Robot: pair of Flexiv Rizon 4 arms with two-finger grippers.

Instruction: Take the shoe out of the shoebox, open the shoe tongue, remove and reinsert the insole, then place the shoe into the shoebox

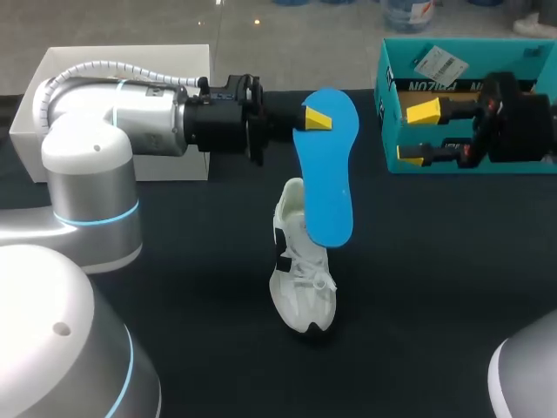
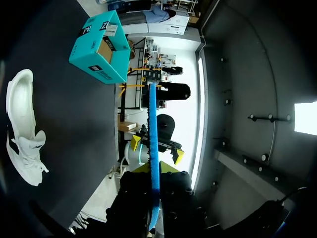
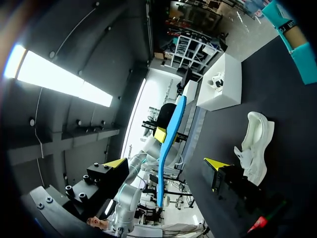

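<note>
my left pincer (image 1: 315,120) pinches the flat blue foam insole (image 1: 329,174) near one end; it hangs lengthwise toward the white sneaker (image 1: 300,279) below.

Robot lab: left arm (image 1: 113,113), right arm (image 1: 522,117), black table (image 1: 174,287).

Blue insole (image 1: 326,165); white shoe (image 1: 303,287) with black side patches; teal shoebox (image 1: 470,45); black table (image 1: 174,261); white box (image 1: 130,59).

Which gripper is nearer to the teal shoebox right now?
Right. The right gripper is high in the air on the teal shoebox's side, fingers open. The left gripper is out at mid-table, shut on the blue insole above the shoe.
</note>
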